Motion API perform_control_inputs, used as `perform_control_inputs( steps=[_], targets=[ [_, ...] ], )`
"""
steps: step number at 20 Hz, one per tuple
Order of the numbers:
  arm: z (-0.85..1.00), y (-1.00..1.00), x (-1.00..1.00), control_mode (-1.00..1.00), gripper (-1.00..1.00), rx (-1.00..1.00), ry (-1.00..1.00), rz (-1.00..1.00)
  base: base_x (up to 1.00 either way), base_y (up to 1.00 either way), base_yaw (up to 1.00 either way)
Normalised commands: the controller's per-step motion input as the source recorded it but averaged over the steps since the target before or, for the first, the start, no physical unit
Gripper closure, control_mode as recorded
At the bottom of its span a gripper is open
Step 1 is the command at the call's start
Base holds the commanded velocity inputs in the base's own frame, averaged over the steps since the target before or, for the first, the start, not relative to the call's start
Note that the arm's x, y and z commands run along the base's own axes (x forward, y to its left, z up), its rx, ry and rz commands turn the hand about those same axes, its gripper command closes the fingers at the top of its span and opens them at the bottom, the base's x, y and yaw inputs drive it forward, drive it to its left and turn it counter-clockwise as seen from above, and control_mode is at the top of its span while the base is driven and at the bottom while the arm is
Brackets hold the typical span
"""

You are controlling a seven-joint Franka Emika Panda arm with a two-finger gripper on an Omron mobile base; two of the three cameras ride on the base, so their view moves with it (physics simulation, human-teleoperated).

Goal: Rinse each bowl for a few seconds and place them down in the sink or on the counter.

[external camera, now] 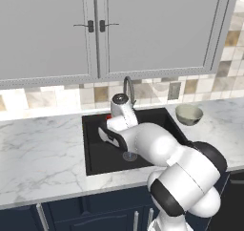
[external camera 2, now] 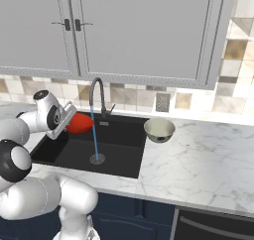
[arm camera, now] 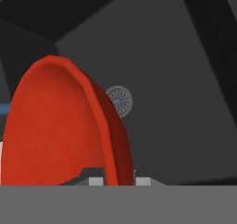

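Hand: the hand hung over the left part of the sink; its tips pinched the rim of the red bowl, one inside the wall, one outside.
Red bowl: held on edge above the basin, just left of the water stream; whether water reached it could not be told.
Faucet: the faucet ran; the stream fell to the drain.
Cream bowl: the cream bowl stood upright on the bench, just right of the sink; untouched.
Handling: red bowl judged rigid, light, glossy; likely slippery when wet; a rim pinch leaves it free to swing; a grip deeper on the wall would hold better.
Breakage: judged fragile if dropped in the basin.
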Motion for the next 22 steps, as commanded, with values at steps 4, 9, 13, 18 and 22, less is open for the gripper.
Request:
perform_control_inputs(
  steps=[4,9,13,18,22],
  targets=[
    [0.33,0.38,0.0,-1.0,1.0,0.0,0.06,-0.05,0.0,0.0,0.0],
    [0.27,0.52,-0.02,-1.0,1.0,-0.03,0.05,-0.02,0.0,0.0,0.0],
    [0.21,0.66,-0.06,-1.0,1.0,-0.07,0.0,0.0,0.0,0.0,0.0],
    [0.16,0.61,-0.04,-1.0,1.0,-0.07,0.0,0.0,0.0,0.0,0.0],
    [0.1,0.56,-0.04,-1.0,1.0,-0.06,0.0,0.0,0.0,0.0,0.0]
  ],
)
